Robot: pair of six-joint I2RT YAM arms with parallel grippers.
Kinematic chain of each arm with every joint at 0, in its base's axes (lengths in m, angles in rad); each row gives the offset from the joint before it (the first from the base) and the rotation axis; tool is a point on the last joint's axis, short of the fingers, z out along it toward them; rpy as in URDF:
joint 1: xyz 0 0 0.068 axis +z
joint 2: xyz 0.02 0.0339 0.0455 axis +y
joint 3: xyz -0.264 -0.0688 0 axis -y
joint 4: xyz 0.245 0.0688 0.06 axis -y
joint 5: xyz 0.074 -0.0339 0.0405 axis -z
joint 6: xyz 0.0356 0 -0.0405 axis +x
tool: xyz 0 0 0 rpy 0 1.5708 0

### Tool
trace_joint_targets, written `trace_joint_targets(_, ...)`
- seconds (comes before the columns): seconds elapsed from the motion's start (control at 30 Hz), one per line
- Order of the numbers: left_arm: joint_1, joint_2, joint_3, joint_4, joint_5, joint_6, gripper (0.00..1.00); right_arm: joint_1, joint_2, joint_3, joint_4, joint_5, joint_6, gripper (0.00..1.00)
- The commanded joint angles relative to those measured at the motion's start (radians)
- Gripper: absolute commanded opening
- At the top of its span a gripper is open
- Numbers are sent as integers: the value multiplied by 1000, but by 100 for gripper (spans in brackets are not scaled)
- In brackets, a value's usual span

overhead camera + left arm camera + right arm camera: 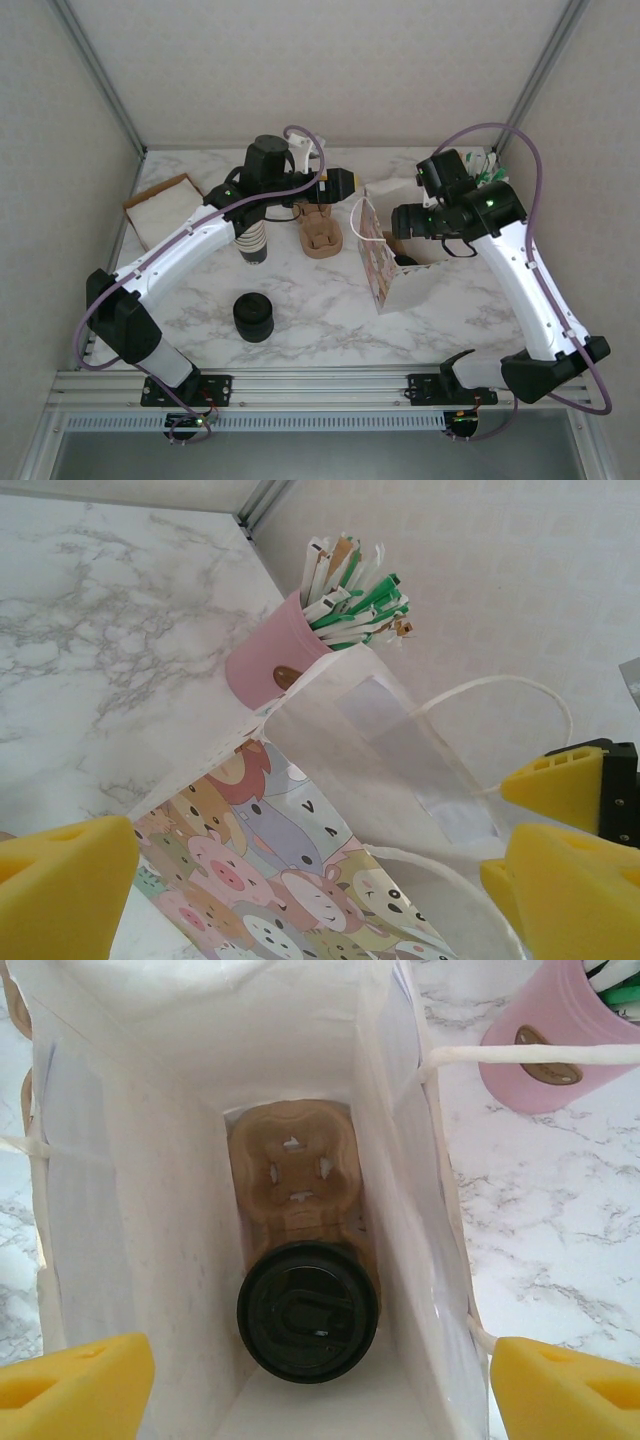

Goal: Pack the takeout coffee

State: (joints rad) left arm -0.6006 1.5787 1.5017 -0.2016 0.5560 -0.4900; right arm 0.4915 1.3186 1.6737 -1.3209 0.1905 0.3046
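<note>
The takeout coffee (308,1310), a cup with a round black lid, stands inside the white paper bag (180,1210) in one slot of a brown cardboard carrier (292,1165). My right gripper (320,1390) hangs open above the bag's mouth, with a yellow pad on each side of it and nothing held. In the top view the animal-print bag (392,280) stands right of centre under the right gripper (408,232). My left gripper (310,880) is open next to the bag's printed wall (290,880) and string handle; in the top view the left gripper (345,185) is left of the bag's top.
A lidless cup stack (254,240) and a black lid stack (254,317) stand at the left. Spare cardboard carriers (321,233) lie beside the bag. A napkin box (160,205) sits at the far left. A pink cup of stirrers (270,665) stands behind the bag.
</note>
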Motion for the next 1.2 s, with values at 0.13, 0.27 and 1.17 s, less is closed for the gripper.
trace_joint_targets(0.13, -8, -37, 6, 32, -14, -4, 94, 7, -57, 42, 15, 9, 20, 83)
trace_joint_targets(0.27, -8, -43, 1, 35, -18, -5, 94, 8, -83, 53, 15, -10, 22, 81)
trace_joint_targets(1.17, -8, -291, -169, 31, -138, -16, 98, 8, -322, -44, -15, -234, 88, 91)
